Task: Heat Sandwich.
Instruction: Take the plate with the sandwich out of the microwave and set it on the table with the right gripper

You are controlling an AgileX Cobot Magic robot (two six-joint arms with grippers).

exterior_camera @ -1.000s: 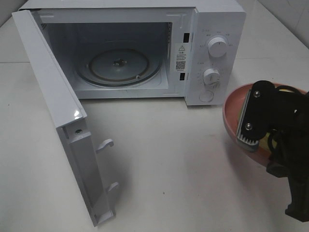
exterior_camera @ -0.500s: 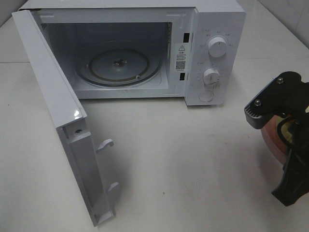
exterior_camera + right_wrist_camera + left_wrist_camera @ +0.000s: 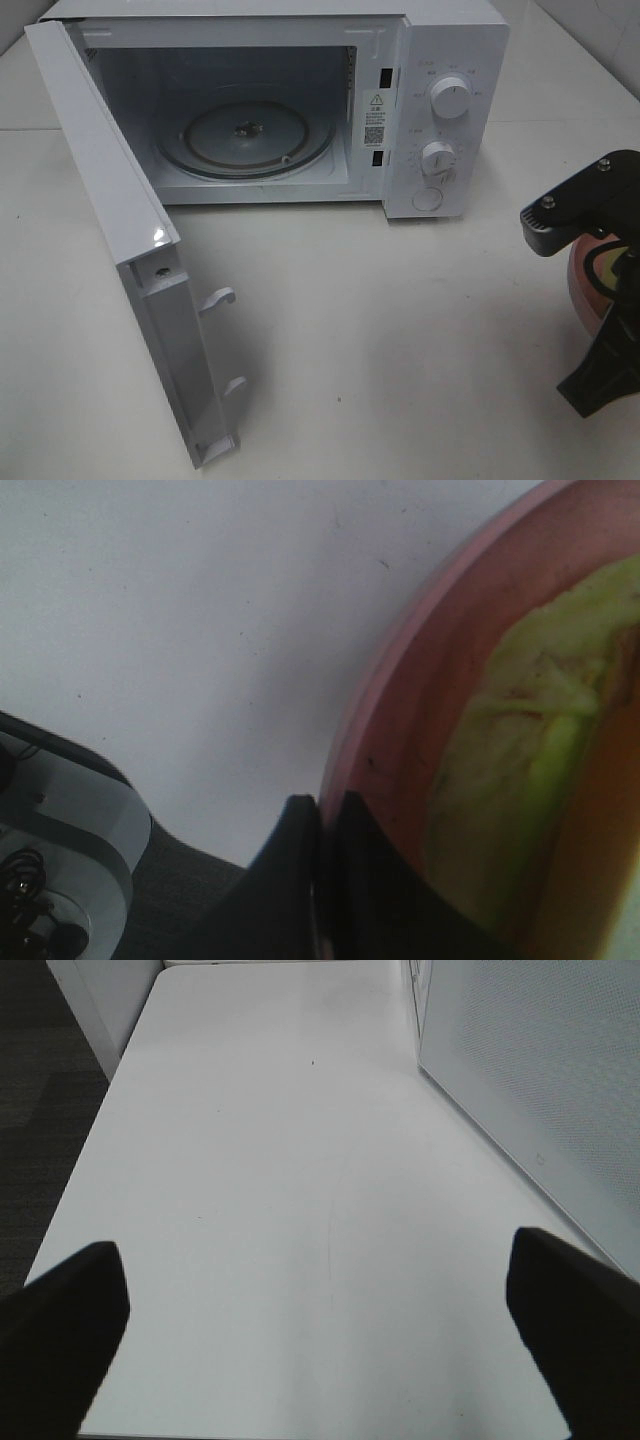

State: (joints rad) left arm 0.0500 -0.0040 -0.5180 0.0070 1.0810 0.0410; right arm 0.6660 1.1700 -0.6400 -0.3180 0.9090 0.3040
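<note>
My right gripper [image 3: 320, 825] is pinched tight on the rim of the pink plate [image 3: 400, 680], and the sandwich [image 3: 520, 750] lies on that plate, its pale green filling plain in the right wrist view. In the high view the plate [image 3: 583, 285] sits at the far right edge of the frame, mostly hidden behind my right arm, so I cannot tell how level it is.

My worry is the thin edge grip: with the load hanging off one side, I judge the plate could tip or twist in the jaws and the sandwich slide off.

The microwave [image 3: 450, 40] fills the upper middle of the frame, its glass turntable [image 3: 245, 135] bare. Its door [image 3: 110, 220] swings out to the lower left, well away from a route coming from the right. The control panel [image 3: 445, 120] stands nearest the plate; a low pass could clip it.

My left gripper [image 3: 320, 1310] is spread wide over the bare table [image 3: 250, 1160], holding nothing.
</note>
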